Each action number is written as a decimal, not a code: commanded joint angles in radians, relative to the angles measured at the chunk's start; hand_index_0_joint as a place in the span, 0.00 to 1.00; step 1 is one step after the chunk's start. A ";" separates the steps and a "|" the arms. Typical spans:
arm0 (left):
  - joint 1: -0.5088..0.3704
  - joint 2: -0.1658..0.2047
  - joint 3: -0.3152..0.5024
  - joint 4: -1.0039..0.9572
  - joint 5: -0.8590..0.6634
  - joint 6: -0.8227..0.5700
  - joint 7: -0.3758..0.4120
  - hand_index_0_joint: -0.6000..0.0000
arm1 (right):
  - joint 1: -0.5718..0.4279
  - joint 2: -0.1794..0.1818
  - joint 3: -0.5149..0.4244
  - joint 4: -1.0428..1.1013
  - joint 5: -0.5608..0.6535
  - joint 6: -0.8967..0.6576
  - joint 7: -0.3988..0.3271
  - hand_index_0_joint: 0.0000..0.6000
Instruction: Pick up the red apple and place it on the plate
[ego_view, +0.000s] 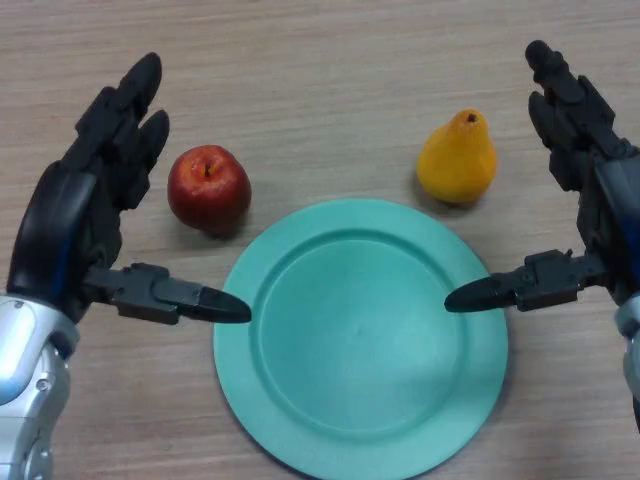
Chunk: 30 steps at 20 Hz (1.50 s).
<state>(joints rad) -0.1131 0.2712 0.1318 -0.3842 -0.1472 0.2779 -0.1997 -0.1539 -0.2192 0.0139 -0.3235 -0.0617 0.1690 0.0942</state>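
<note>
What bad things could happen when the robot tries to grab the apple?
1. The apple is round and lies right beside the plate, so a push from the open left hand could roll it away instead of gripping it.
2. The left thumb points over the plate's rim, so it might bump and shift the plate while reaching.
3. A pear lies nearby; the open right hand hovers close to it and could knock it.
</note>
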 joint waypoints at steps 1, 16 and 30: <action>0.001 0.037 0.045 -0.023 -0.018 -0.188 -0.016 1.00 | -0.014 -0.036 -0.062 -0.018 -0.044 -0.180 -0.006 0.00; -0.036 0.085 0.109 0.163 0.013 -0.349 -0.018 1.00 | -0.021 -0.040 -0.067 -0.026 -0.065 -0.112 0.005 0.00; -0.458 0.116 0.001 0.971 0.031 -0.690 0.063 1.00 | -0.040 -0.051 -0.106 -0.170 0.052 0.090 0.005 0.00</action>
<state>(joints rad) -0.5412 0.3320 0.0808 0.7079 -0.0953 -0.3013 -0.1718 -0.1651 -0.2428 -0.0351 -0.4319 -0.0325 0.3590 0.1343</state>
